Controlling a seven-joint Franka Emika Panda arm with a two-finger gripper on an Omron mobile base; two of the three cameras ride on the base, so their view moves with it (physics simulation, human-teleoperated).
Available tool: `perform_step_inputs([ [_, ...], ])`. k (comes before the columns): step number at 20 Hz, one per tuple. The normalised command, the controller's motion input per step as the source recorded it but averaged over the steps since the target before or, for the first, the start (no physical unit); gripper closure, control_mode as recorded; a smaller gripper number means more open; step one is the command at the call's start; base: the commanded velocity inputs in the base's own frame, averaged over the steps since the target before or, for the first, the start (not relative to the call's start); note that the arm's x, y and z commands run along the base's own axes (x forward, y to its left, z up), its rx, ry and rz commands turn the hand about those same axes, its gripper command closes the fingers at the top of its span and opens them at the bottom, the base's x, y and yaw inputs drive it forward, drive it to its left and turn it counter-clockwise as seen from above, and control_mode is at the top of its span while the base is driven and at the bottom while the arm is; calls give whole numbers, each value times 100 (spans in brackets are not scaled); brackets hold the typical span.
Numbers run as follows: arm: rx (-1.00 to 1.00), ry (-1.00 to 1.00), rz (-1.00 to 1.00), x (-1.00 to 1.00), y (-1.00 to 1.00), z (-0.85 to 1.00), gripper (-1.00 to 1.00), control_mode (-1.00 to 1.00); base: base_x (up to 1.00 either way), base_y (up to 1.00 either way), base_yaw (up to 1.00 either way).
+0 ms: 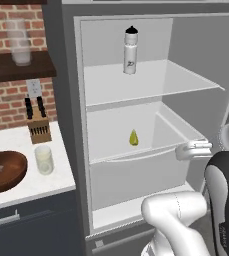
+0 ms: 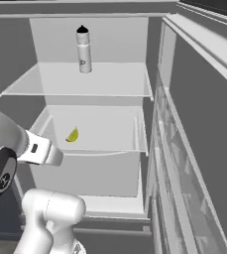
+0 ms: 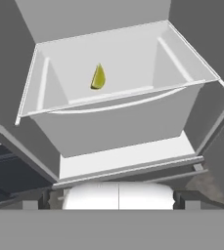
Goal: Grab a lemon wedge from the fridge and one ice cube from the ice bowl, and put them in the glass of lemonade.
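The lemon wedge (image 1: pixel 133 138) (image 2: pixel 73 135) (image 3: pixel 98 77) stands on its cut edge on the lower glass shelf of the open fridge (image 1: pixel 66 125) (image 2: pixel 154 30), just above the white drawer, toward the front of the shelf and touching neither side wall. The gripper (image 1: pixel 193 150) (image 2: pixel 48 153) hangs in front of the fridge, outside the drawer and short of its front lip, level with the drawer's rim; its jaws stand wide apart with nothing between them, and it touches nothing. In the hand view the drawer sits straight ahead, the wedge on the shelf above it. On the upper glass shelf (image 1: pixel 151 82) (image 2: pixel 85 82) stands a white sports bottle (image 1: pixel 130 50) (image 2: pixel 84 49) with a black cap; it carries a small dark mark on its side, too small to read. To the left of the fridge, on the white counter (image 1: pixel 6 140), the glass of lemonade (image 1: pixel 44 160) stands upright just beside the ice bowl (image 1: pixel 3 171), which lies further left, its contents too faint to make out. Behind the glass a wooden knife block (image 1: pixel 38 127) with black handles stands against the brick wall (image 1: pixel 6 100), under a white outlet plate (image 1: pixel 33 88). On the dark wooden shelf (image 1: pixel 16 67) above that stands a tall frosted glass (image 1: pixel 18 42).
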Motion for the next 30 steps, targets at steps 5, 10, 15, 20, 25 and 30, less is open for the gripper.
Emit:
perform_step_inputs([
  [5, 0, 0, 0, 0, 0, 0, -100, 100, 94, 5, 19],
  [10, 0, 0, 0, 0, 0, 0, -100, 100, 13, 4, 3],
  [15, 2, 0, 0, 0, 0, -14, -100, -100, -1, 0, 0],
  [20, 2, 0, 0, 0, -2, -2, -100, -100, 0, 0, 0],
  [25, 0, 0, 0, 16, 0, -1, -100, -100, 0, 0, 0],
  [30, 0, 0, 0, 81, 11, -20, -100, -100, 0, 0, 0],
])
